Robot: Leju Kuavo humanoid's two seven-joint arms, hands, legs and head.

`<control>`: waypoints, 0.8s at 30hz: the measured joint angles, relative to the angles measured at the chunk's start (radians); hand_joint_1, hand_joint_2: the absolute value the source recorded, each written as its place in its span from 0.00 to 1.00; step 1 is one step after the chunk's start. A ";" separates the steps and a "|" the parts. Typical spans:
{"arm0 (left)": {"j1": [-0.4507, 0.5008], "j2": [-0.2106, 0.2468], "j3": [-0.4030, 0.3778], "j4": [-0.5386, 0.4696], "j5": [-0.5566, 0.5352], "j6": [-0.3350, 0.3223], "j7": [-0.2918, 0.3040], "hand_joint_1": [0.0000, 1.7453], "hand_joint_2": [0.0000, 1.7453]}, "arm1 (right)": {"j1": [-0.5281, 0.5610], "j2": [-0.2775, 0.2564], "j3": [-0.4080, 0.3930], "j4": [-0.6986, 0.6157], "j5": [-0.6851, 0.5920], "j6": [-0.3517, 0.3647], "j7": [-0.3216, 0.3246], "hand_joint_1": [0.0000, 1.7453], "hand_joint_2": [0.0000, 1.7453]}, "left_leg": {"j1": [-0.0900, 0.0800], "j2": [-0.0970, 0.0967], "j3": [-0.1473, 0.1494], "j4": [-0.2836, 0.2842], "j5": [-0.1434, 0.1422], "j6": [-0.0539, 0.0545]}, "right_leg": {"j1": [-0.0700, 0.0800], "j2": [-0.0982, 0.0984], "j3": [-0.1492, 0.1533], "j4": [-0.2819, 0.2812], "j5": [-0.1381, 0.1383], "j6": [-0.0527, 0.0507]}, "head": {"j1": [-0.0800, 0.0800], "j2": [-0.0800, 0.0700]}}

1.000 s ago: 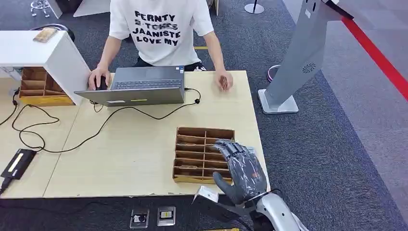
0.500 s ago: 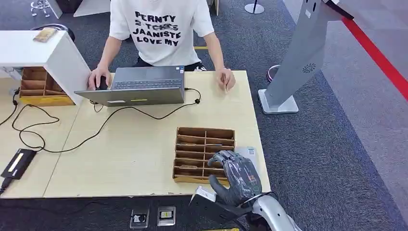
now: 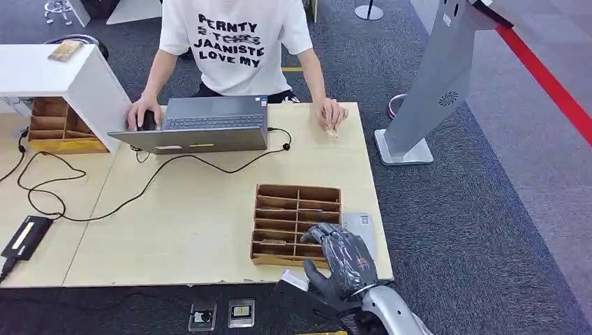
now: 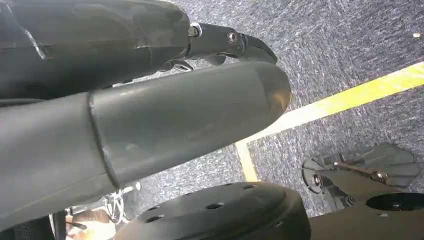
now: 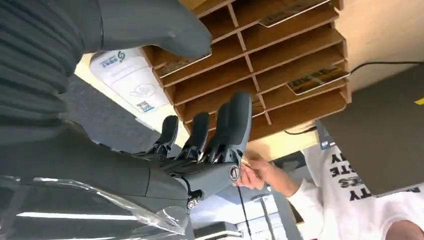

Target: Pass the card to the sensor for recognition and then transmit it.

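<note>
My right hand (image 3: 343, 262) hovers over the near right corner of the wooden compartment tray (image 3: 298, 188), fingers apart and holding nothing. In the right wrist view the hand (image 5: 200, 140) spreads above the tray (image 5: 300, 45), where cards (image 5: 317, 80) lie in several slots. A white sensor pad (image 3: 359, 227) with a printed logo lies on the table just right of the tray, beside my thumb (image 5: 150, 25). A person across the table presses a small card (image 3: 334, 131) to the tabletop. My left hand (image 4: 150, 125) hangs over the carpet with nothing in it.
An open laptop (image 3: 202, 125) and its black cable (image 3: 174, 171) occupy the far side of the table. A white shelf box (image 3: 63, 77) stands at the far left, a black device (image 3: 26, 236) at the near left. A grey kiosk stand (image 3: 433, 91) rises right of the table.
My right hand has dipped slightly lower over the tray's near right corner. The person's hand has lowered the small card onto the table.
</note>
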 joint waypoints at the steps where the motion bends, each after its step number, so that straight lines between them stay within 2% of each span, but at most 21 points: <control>1: 0.000 0.000 0.000 0.000 -0.001 0.000 0.000 0.00 0.00 | 0.000 0.000 0.001 0.000 0.006 0.003 0.003 0.54 1.00 | 0.000 0.000 0.000 0.000 0.000 0.000 | 0.000 0.000 0.000 0.000 0.000 0.000 | 0.000 0.000; 10: 0.000 0.002 0.000 0.000 -0.008 -0.001 0.000 0.00 0.00 | 0.001 -0.001 0.002 0.000 0.042 0.022 0.030 0.55 1.00 | 0.000 0.000 0.000 0.000 0.000 0.000 | 0.000 0.000 0.000 0.000 0.000 0.000 | 0.000 0.000; 12: 0.000 0.002 0.000 0.000 -0.008 -0.001 0.000 0.00 0.00 | 0.001 -0.001 0.002 0.000 0.047 0.024 0.032 0.63 1.00 | 0.000 0.000 0.000 0.000 0.000 0.000 | 0.000 0.000 0.000 0.000 0.000 0.000 | 0.000 0.000; 16: 0.000 0.002 0.000 0.000 -0.010 -0.001 0.003 0.00 0.00 | 0.001 -0.001 0.002 0.001 0.069 0.032 0.037 0.58 1.00 | 0.000 0.000 0.000 0.000 0.000 0.000 | 0.000 0.000 0.000 0.000 0.000 0.000 | 0.000 0.000; 17: 0.000 0.002 0.000 0.000 -0.010 -0.001 0.004 0.00 0.00 | 0.001 -0.001 0.002 0.003 0.076 0.034 0.038 0.60 1.00 | 0.000 0.000 0.000 0.000 0.000 0.000 | 0.000 0.000 0.000 0.000 0.000 0.000 | 0.000 0.000; 21: 0.000 0.002 0.000 0.000 -0.011 -0.001 0.006 0.00 0.00 | 0.001 -0.001 0.003 0.007 0.094 0.047 0.038 0.51 1.00 | 0.000 0.000 0.000 0.000 0.000 0.000 | 0.000 0.000 0.000 0.000 0.000 0.000 | 0.000 0.000; 24: 0.000 0.002 0.000 0.000 -0.010 -0.001 0.006 0.00 0.00 | 0.001 -0.001 0.003 0.013 0.101 0.054 0.038 0.51 1.00 | 0.000 0.000 0.000 0.000 0.000 0.000 | 0.000 0.000 0.000 0.000 0.000 0.000 | 0.000 0.000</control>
